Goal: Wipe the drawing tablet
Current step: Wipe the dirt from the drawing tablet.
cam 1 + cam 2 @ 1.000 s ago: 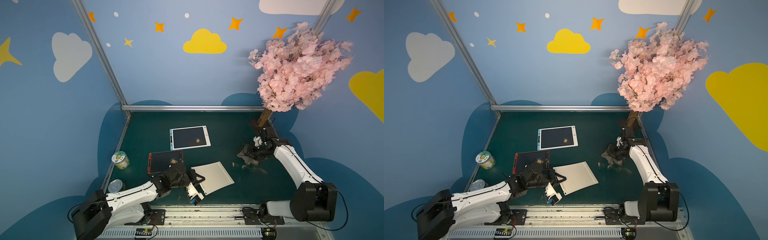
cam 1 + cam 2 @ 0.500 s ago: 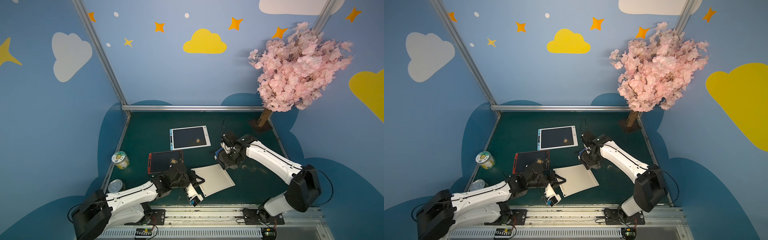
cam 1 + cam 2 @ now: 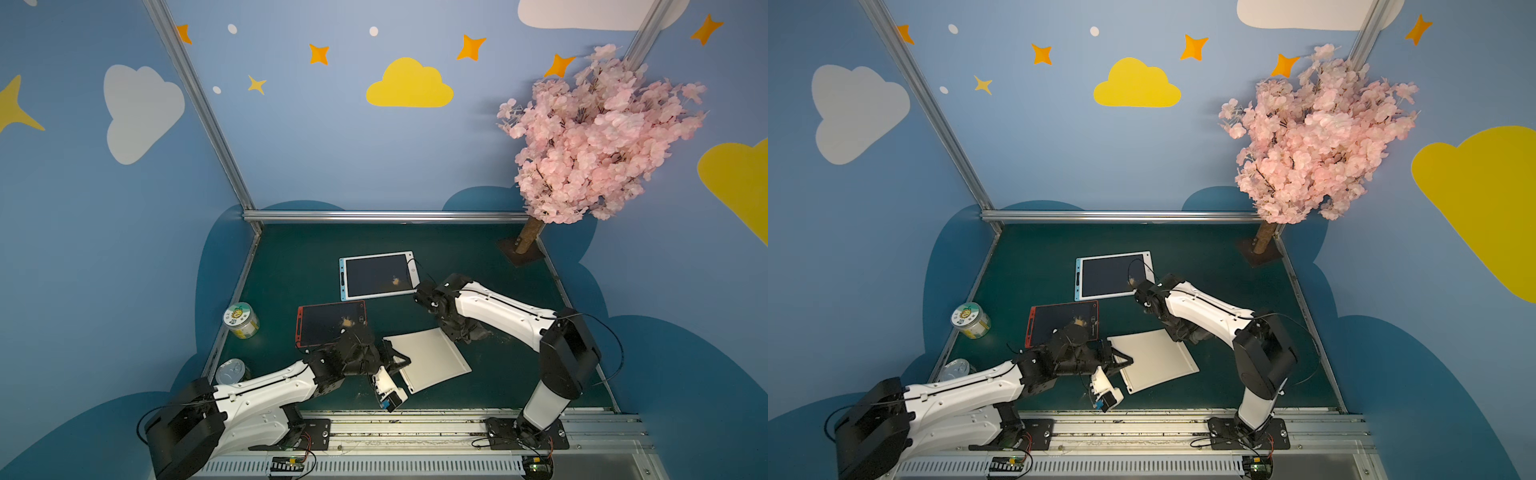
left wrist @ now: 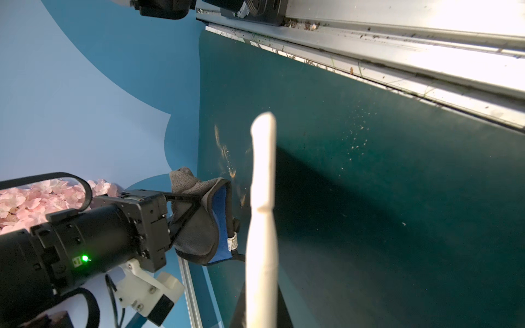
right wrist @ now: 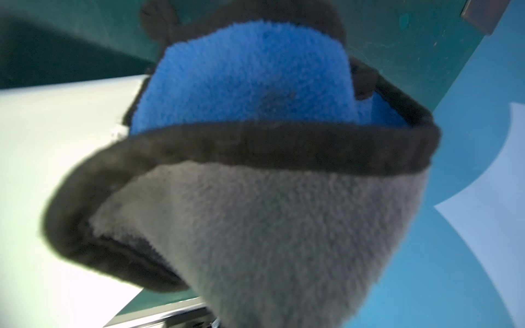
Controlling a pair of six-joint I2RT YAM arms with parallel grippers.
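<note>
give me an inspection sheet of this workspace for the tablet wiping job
surface: green mat, crumbs scattered near the front rail
job's things: white tablet; blue-framed tablet and red-framed tablet lie flat, each with an orange smudge on its screen; grey and blue cloth
clutter: jar with a green lid and a silver can at the mat's left edge
grippers: left end effector shut on the white tablet's edge; right end effector shut on the cloth
cables: thin black cable from the right arm loops over the blue-framed tablet's corner
surroundings: blue walls, pink blossom tree in the far right corner
</note>
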